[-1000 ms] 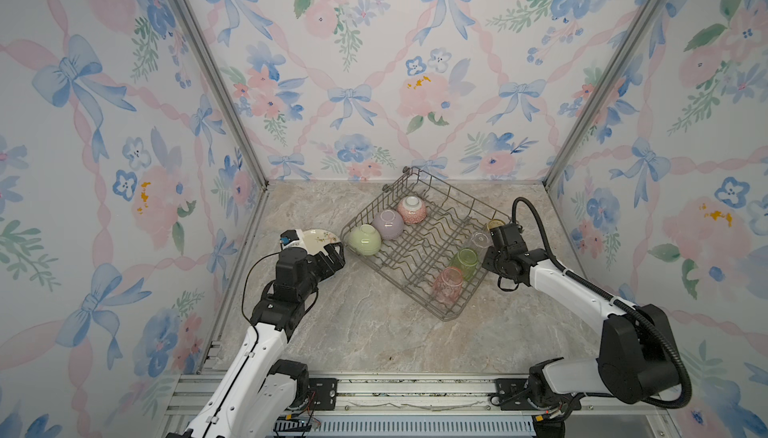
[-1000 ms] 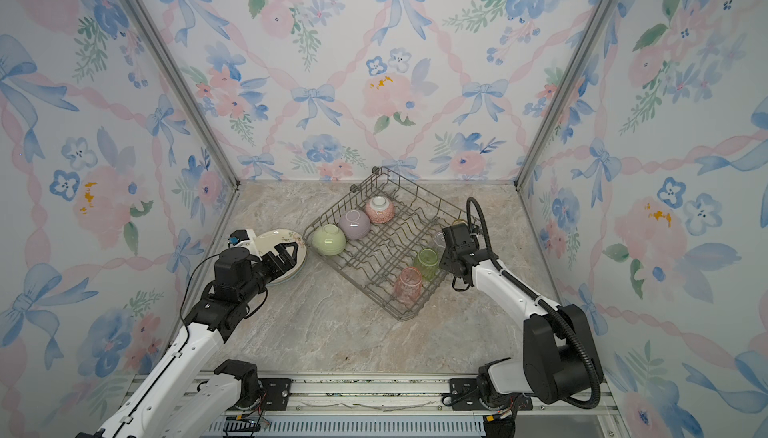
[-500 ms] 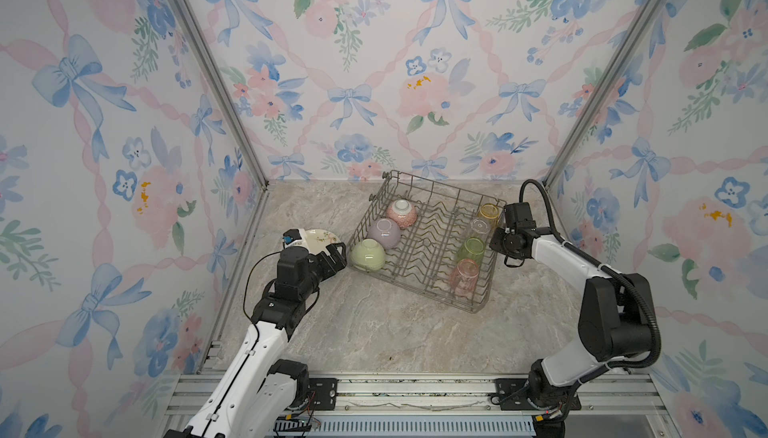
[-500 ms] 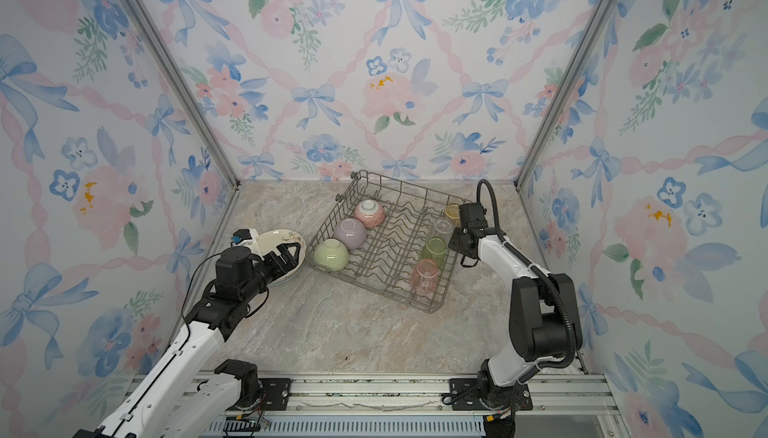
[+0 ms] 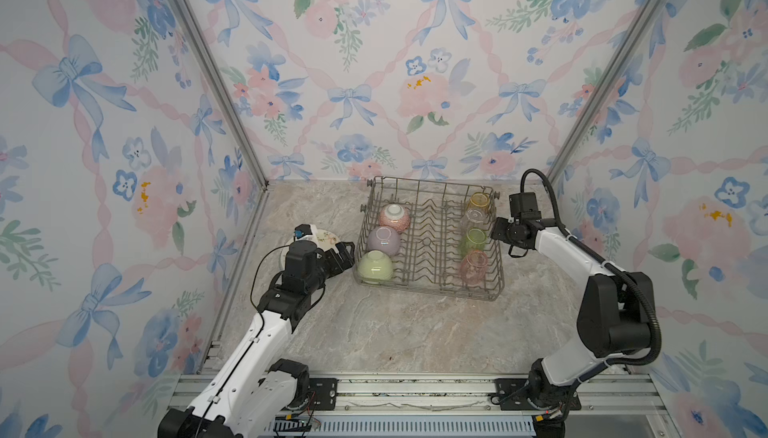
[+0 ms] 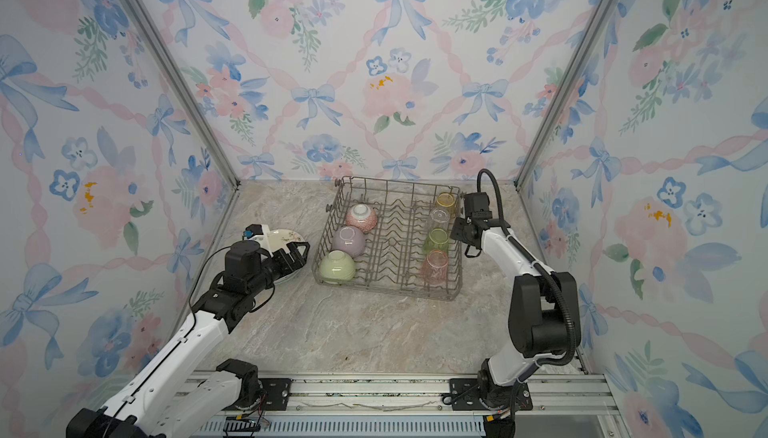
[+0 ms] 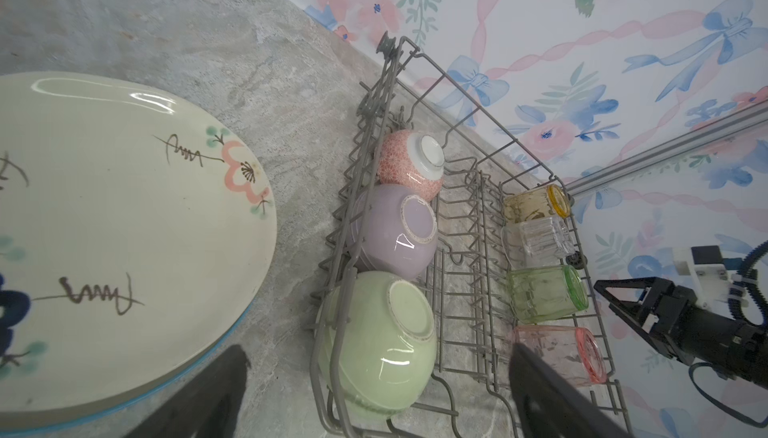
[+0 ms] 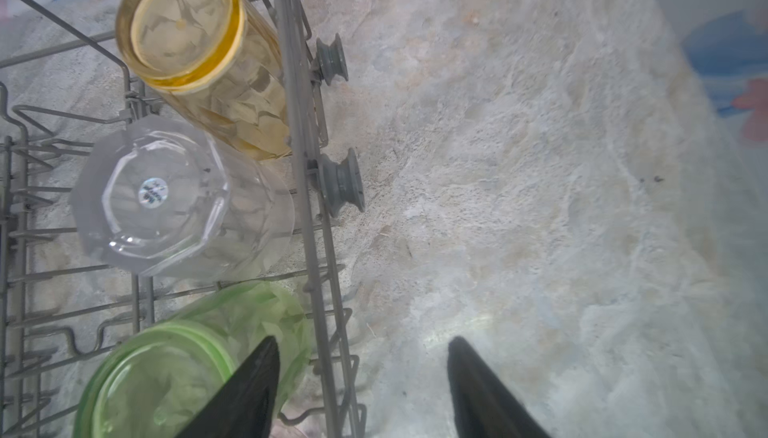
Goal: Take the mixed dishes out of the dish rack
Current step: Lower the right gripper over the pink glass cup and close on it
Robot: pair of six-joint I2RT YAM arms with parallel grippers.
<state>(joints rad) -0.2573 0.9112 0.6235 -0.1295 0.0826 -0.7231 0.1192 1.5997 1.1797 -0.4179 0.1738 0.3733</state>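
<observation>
The dish rack (image 5: 428,289) (image 6: 386,290) stands square to the back wall. Along its left side lie a pink bowl (image 5: 395,217), a lilac bowl (image 5: 383,240) and a green bowl (image 5: 375,266), all bottom up. Along its right side sit yellow (image 5: 478,202), clear (image 5: 473,219), green (image 5: 473,241) and pink (image 5: 473,263) tumblers. My left gripper (image 5: 347,253) (image 7: 378,367) hangs open between the plates and the green bowl (image 7: 374,344), holding nothing. My right gripper (image 5: 496,232) (image 8: 361,357) is open astride the rack's right wall (image 8: 307,207), one finger over the green tumbler (image 8: 166,365).
A cream floral plate (image 7: 124,228) (image 5: 328,238) lies on top of a blue-edged plate on the marble table (image 5: 395,332), left of the rack. Flowered walls close in the back and both sides. A metal rail (image 5: 415,390) runs along the front.
The rack has swung from a diagonal to square with the back wall, pulled by my right gripper at its right rim. That gripper has now opened. The left arm has moved slightly toward the rack.
</observation>
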